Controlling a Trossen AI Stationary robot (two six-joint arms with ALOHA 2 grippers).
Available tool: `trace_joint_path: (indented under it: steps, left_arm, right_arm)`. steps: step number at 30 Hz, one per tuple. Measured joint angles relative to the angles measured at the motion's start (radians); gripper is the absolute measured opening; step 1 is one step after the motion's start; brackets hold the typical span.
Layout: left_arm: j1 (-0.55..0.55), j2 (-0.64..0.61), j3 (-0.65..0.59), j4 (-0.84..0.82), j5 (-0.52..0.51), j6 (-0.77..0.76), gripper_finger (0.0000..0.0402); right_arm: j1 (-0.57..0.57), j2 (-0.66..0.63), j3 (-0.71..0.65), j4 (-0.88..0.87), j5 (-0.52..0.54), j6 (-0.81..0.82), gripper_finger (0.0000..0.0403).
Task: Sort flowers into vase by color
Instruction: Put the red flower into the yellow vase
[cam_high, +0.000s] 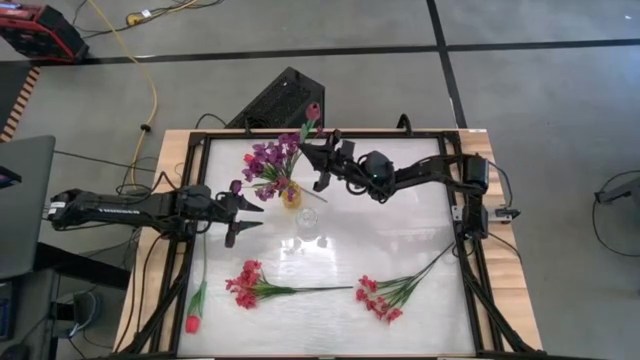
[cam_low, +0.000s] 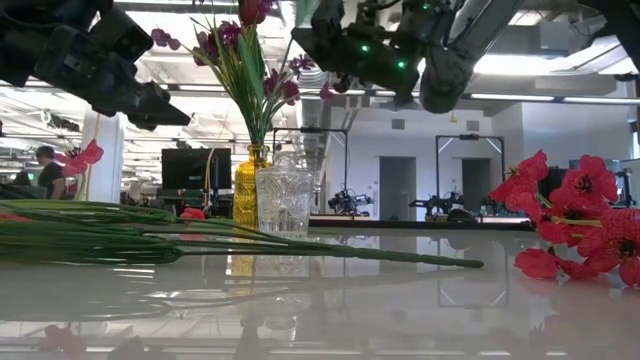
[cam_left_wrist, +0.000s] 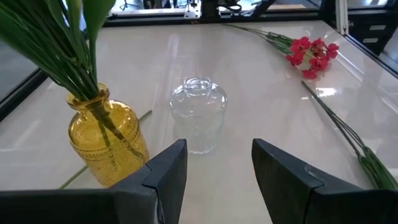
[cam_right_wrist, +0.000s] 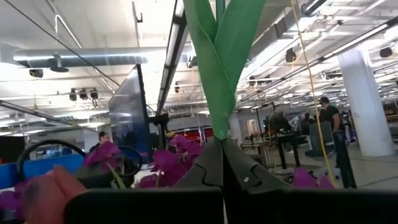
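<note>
A yellow glass vase holds several purple blossom sprays; their stems stand in its neck. A clear glass vase stands just beside it, toward the table's near edge. My right gripper hovers over the purple sprays, shut on a dark maroon tulip. My left gripper is open and level, left of both vases; in its wrist view it faces the clear vase. Two red-pink sprays and a red tulip lie flat on the table. My right gripper pinches the tulip's green stem and leaf bases between its two shut fingers, which lie across the stem. The leaves rise beyond the fingers. The tulip is held up clear of the table, over the purple sprays; its lower end is hidden.
The table is a pale glossy sheet inside a dark frame with wooden side rails. Long stems lie across its near half. A dark box sits past the far edge. People stand in the room beyond.
</note>
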Motion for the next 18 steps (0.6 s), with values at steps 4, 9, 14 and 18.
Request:
trace_joint_path:
  steps: [4,9,14,18]
  left_arm:
    - [0.000,0.012,0.000,0.001,0.000,0.000,0.0171]
    - [0.000,0.022,0.000,0.002,0.000,0.000,0.0171]
    - [0.000,0.023,0.000,0.009,0.000,0.000,0.0171]
    - [0.000,0.023,0.000,0.009,0.000,-0.007,0.0171]
  right_arm:
    - [0.002,0.000,0.000,-0.009,0.000,0.001,0.0016]
    - [0.011,0.000,0.000,-0.045,0.000,0.000,0.0016]
    - [0.016,0.075,0.008,0.014,0.004,0.010,0.0016]
    - [0.015,0.144,0.028,0.091,0.007,0.025,0.0016]
